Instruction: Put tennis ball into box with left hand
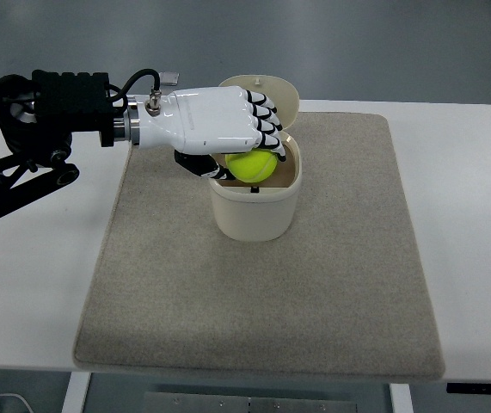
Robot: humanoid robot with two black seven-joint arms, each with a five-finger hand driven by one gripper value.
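Observation:
A yellow-green tennis ball [253,165] sits in the grasp of my left hand [228,120], directly over the mouth of a cream box [254,211]. The hand is white with black finger joints; its fingers [268,116] curl over the top of the ball and the thumb is against its left side. The box stands on the mat with its hinged lid [275,93] tipped open behind the hand. The ball is at about rim height, partly inside the opening. My left arm [56,107] comes in from the left edge.
A beige mat [262,301] covers the middle of the white table [460,189]. The black arm linkage [13,168] lies over the table's left part.

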